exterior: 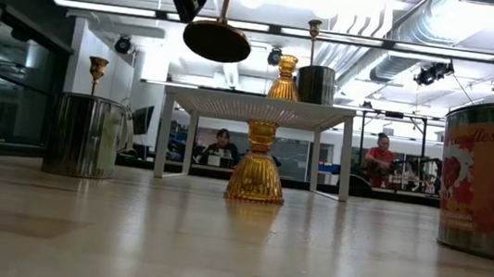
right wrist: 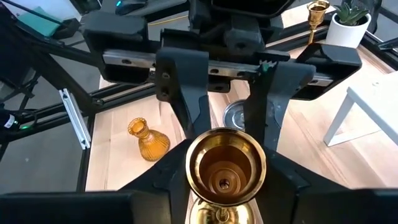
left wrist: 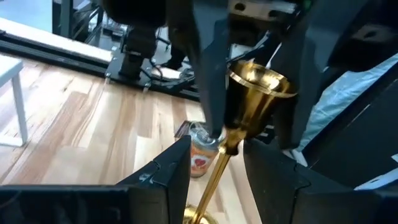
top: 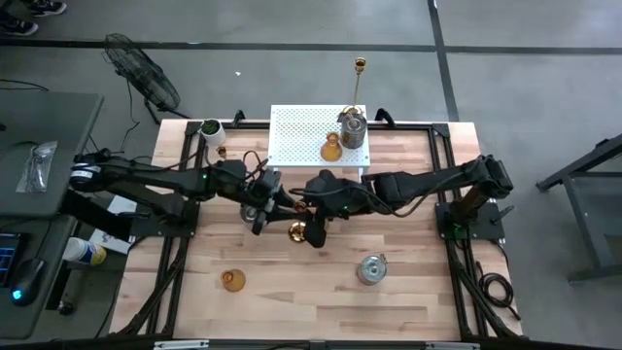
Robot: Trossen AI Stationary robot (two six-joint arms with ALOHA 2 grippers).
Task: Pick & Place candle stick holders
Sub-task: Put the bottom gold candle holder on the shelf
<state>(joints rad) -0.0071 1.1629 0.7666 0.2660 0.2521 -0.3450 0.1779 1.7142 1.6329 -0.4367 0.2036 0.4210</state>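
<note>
Both my grippers, left [top: 264, 206] and right [top: 313, 202], meet mid-table, only the right one clamped on the gold candlestick [left wrist: 239, 118], hanging above the wood. An amber holder [top: 232, 280] sits nearer the front edge.

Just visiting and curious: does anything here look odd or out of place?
One gold stick hangs above the table, its cup in the right gripper, the left gripper close beside. Nothing looks spilled.
</note>
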